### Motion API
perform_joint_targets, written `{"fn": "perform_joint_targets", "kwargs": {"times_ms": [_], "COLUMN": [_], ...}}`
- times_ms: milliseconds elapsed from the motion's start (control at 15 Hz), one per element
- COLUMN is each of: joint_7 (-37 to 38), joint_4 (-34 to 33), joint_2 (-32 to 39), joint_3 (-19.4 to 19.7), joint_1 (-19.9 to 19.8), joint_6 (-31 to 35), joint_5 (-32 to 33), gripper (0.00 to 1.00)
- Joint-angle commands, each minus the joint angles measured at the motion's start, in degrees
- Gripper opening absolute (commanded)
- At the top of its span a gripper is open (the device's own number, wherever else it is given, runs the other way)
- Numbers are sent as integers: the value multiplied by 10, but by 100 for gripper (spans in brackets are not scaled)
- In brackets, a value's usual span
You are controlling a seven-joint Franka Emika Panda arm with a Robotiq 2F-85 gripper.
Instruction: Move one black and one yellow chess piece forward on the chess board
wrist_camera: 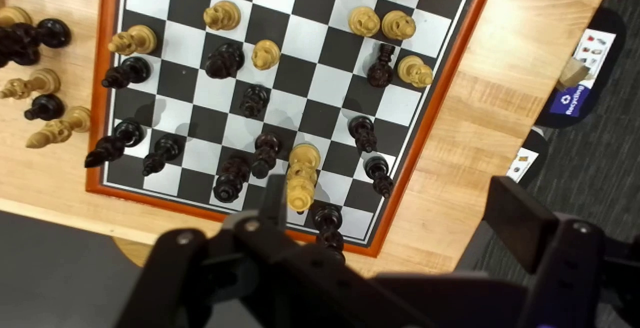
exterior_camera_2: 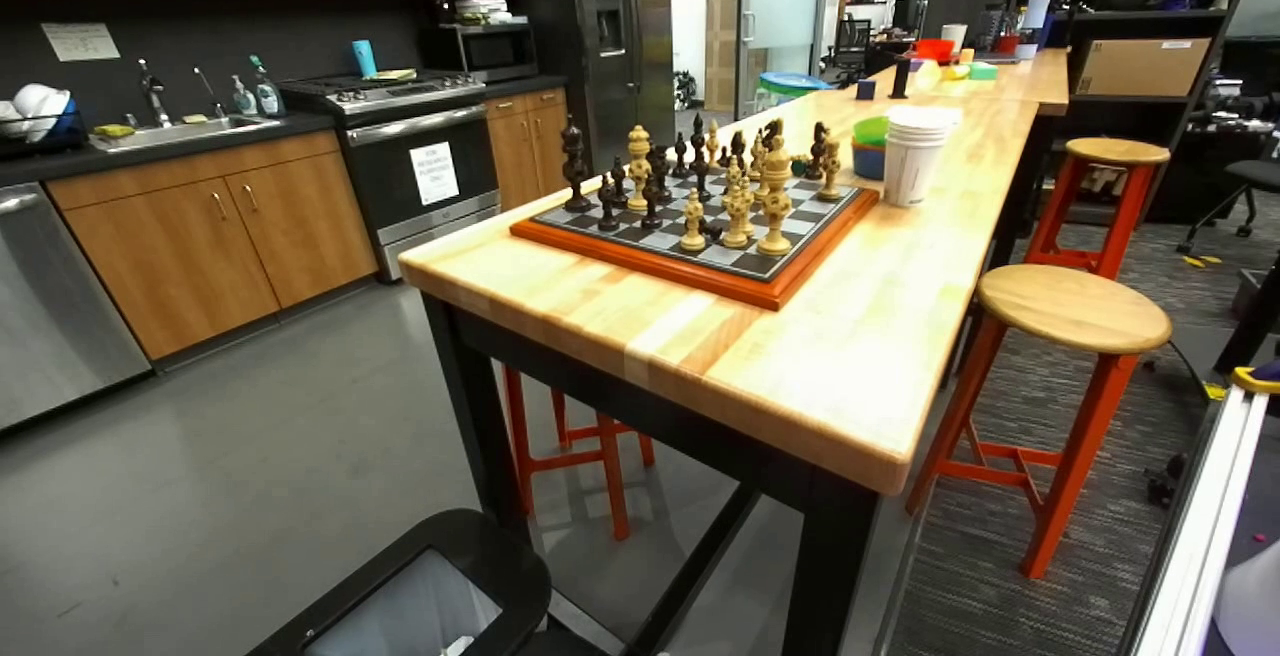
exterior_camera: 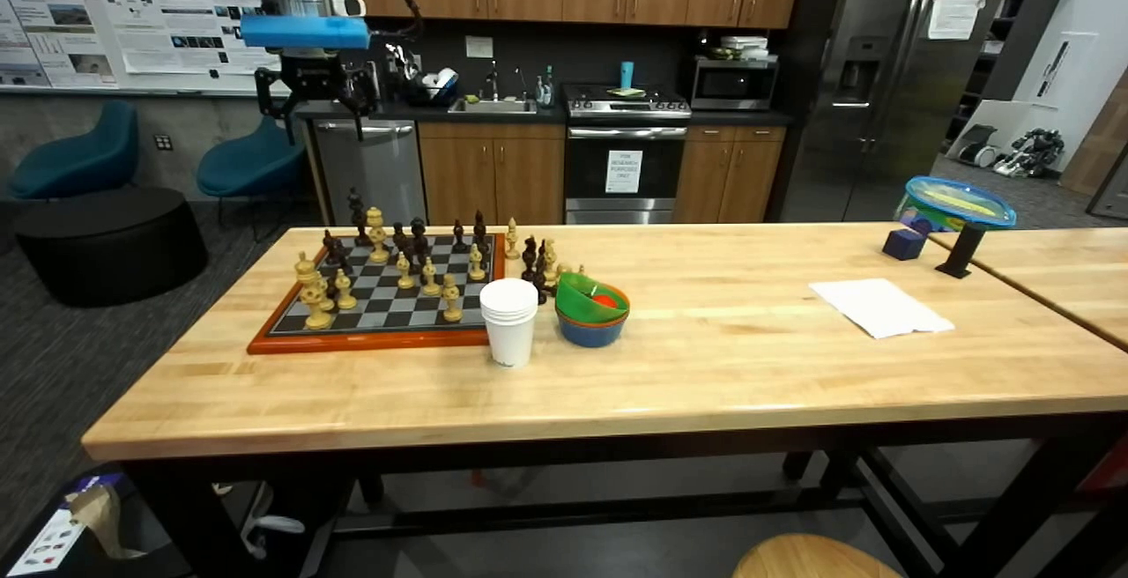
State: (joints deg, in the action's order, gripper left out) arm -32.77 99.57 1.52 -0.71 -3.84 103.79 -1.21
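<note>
Table (exterior_camera: 749,384): I view a light wooden top on dark legs.
Chess board (exterior_camera: 370,343): flat, near one end.
Off-board chess pieces (wrist_camera: 46,106): black and yellow, beside the board.
White cups (exterior_camera: 509,331): stacked, near the board's border.
Blue bowl (exterior_camera: 589,335): near the cups, green bowl (exterior_camera: 575,298) tilted inside.
White sheet (exterior_camera: 881,307): I see it flat, well apart from the bowls.
Dark blue cube (exterior_camera: 904,245): near the black stand (exterior_camera: 962,250).

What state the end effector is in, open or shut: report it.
Open: the end effector shows its fingers wide apart in the wrist view, gripping nothing.
</note>
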Motion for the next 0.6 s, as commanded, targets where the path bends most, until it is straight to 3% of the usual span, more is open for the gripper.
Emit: {"fn": "perform_joint_targets", "kwargs": {"times_ms": [0,533], "joint_7": [81,219], "joint_4": [13,23], "joint_2": [6,39], "joint_3": [-4,-14], "joint_1": [24,55], "joint_6": [27,66], "joint_5": [25,70], "gripper": [100,100]}}
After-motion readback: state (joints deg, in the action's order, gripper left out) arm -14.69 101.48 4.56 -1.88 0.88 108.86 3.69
